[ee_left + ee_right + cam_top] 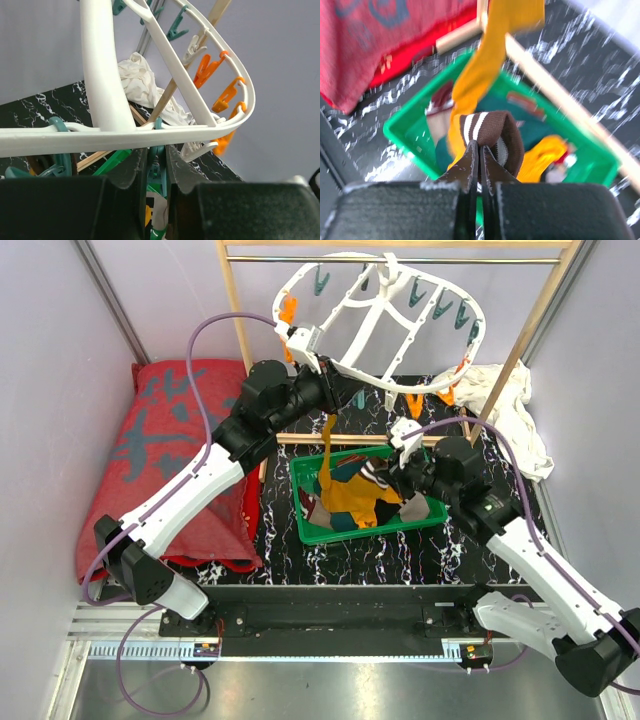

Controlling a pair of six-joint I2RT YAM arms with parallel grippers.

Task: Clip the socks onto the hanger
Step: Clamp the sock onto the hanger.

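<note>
Right pincer (479, 147): shut on the striped cuff (492, 127) of the mustard sock (480, 65), over the green basket (405, 132).
Left pincer (156, 150): narrow, pinching a teal peg (158, 170) under the hanger (105, 75) rim.
Relation: I place the cuff right of that peg and lower; the sock hangs down toward the basket.
Obstruction: wooden rack (235, 320) rail close by.

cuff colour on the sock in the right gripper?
The cuff is dark brown with white stripes, pinched in the right gripper; best in right wrist view.
</note>
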